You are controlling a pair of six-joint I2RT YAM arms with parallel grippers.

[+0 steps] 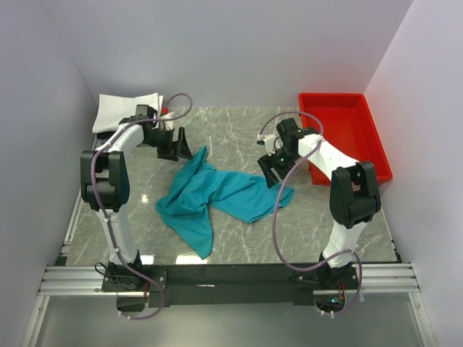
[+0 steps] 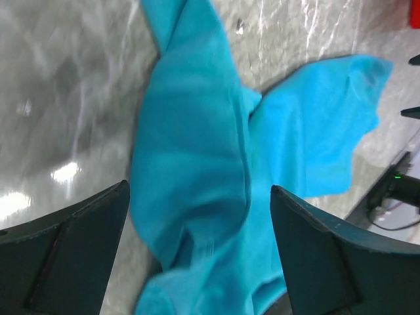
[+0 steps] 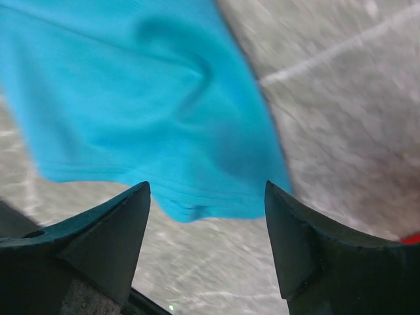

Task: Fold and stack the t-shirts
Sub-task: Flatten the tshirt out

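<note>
Top external view: teal t-shirt (image 1: 217, 199) lies crumpled at frame centre on the table (image 1: 231, 134). Left gripper (image 1: 176, 147), jaws wide apart and empty, is at its upper tip. Right gripper (image 1: 273, 171), likewise wide and empty, is at its right edge. Folded white t-shirt (image 1: 123, 108) upper left; red tray (image 1: 351, 130) upper right.

Matt teal cloth t-shirt (image 1: 224, 194), glossy grey marbled table (image 1: 231, 134), smooth red plastic tray (image 1: 346, 134), matt black plastic fingers (image 2: 65, 256).
</note>
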